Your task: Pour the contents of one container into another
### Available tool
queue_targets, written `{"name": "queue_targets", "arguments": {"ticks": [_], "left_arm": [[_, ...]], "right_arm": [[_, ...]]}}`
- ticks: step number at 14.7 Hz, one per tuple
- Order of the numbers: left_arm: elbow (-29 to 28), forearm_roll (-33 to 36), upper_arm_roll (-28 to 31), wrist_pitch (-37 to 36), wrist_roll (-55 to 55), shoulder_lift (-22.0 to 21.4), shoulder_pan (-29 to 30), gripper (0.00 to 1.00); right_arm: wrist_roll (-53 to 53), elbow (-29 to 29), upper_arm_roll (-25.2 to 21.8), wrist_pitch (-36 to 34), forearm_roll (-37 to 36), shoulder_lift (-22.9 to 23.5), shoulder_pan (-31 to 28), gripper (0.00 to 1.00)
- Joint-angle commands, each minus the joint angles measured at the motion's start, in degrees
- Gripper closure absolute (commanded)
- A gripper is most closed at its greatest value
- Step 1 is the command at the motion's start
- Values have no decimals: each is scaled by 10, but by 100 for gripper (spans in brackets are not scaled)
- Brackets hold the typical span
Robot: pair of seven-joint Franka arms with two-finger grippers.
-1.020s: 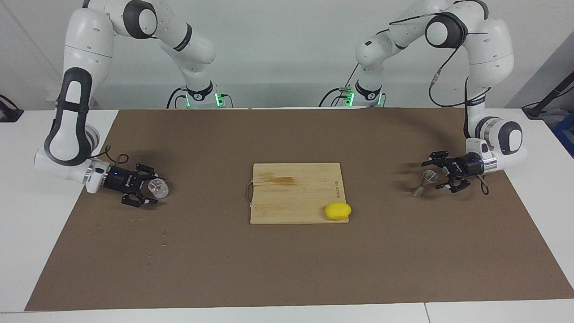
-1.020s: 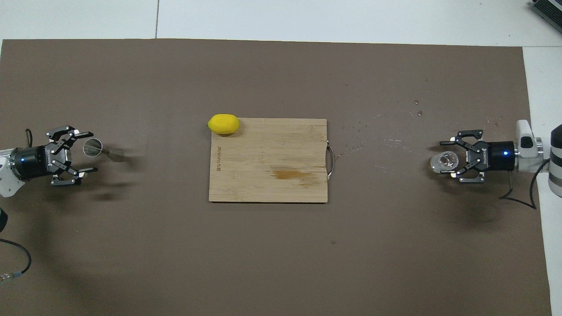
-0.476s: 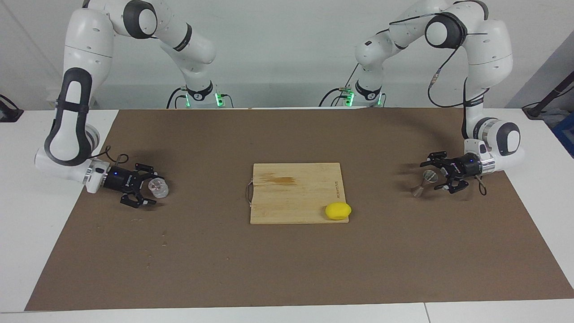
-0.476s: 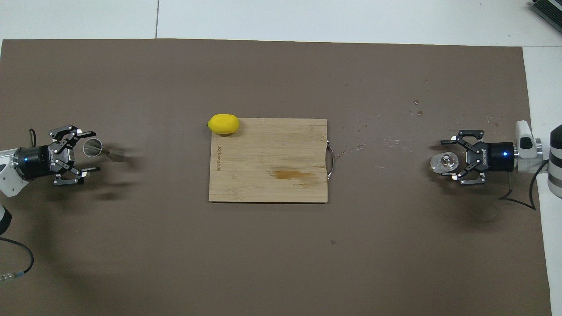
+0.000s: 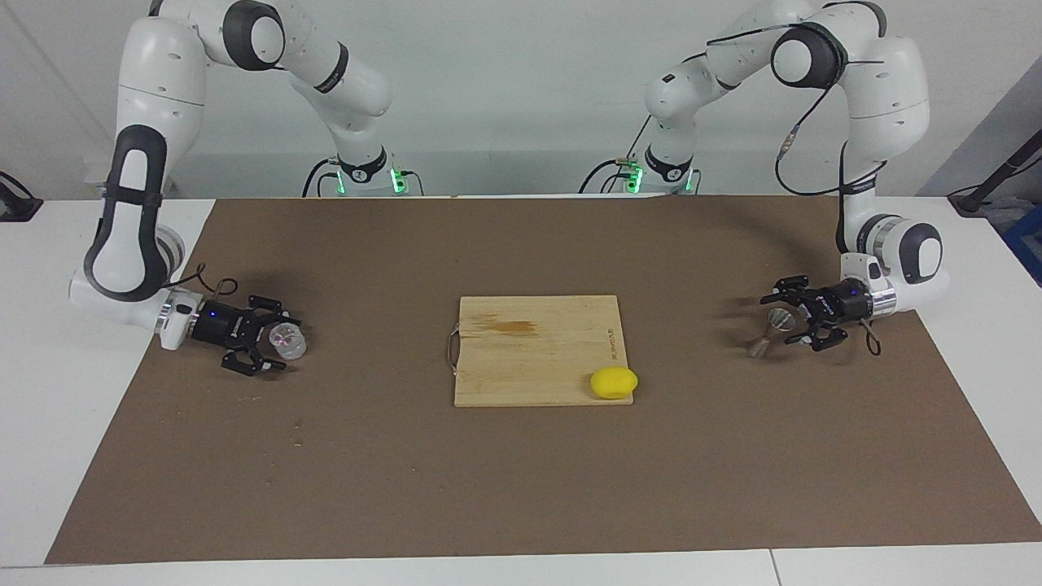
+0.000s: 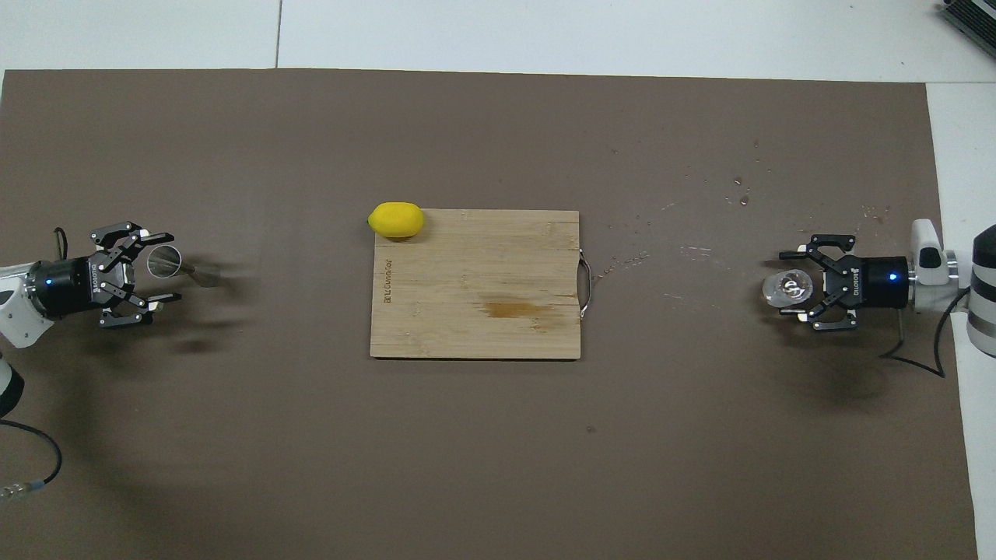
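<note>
**A:** Facing view first. See the small clear round glass cup (image 5: 286,342) standing on the brown surface (image 5: 521,488), well apart from the pale wooden cutting board (image 5: 529,358), toward the right arm's end?

**B:** Yes. Right gripper (image 5: 281,338) low around it, fingers spread wide on either side, nothing clamped. Well apart from the board toward the left arm's end, the silvery hourglass-shaped metal jigger (image 5: 772,330), standing inside the left gripper (image 5: 777,320). Likewise wide open, holding nothing.

**A:** Overhead now?

**B:** Same reading. Cup (image 6: 787,288) between the right gripper's (image 6: 786,283) parted fingers, jigger (image 6: 183,267) between the left gripper's (image 6: 167,266). Yellow lemon (image 6: 397,219) at a board corner.

**A:** Risks?

**B:** Probably a toppled jigger: narrow waist, small foot, easily knocked by an off-centre closing. Smooth glass too, so could slip or tip in a weak grasp and spill before the pour. Small jigger mouth as well, so overshoot likely if tilted fast.
</note>
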Motion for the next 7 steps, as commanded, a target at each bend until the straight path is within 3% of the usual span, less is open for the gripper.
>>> {"name": "queue_targets", "arguments": {"ticks": [1, 7], "left_arm": [[-9, -12, 0, 2, 15, -1, -1, 9], [-9, -12, 0, -16, 15, -1, -1, 14]], "right_arm": [[-11, -4, 3, -5, 17, 1, -9, 5], [-12, -1, 0, -14, 7, 0, -10, 6]]}}
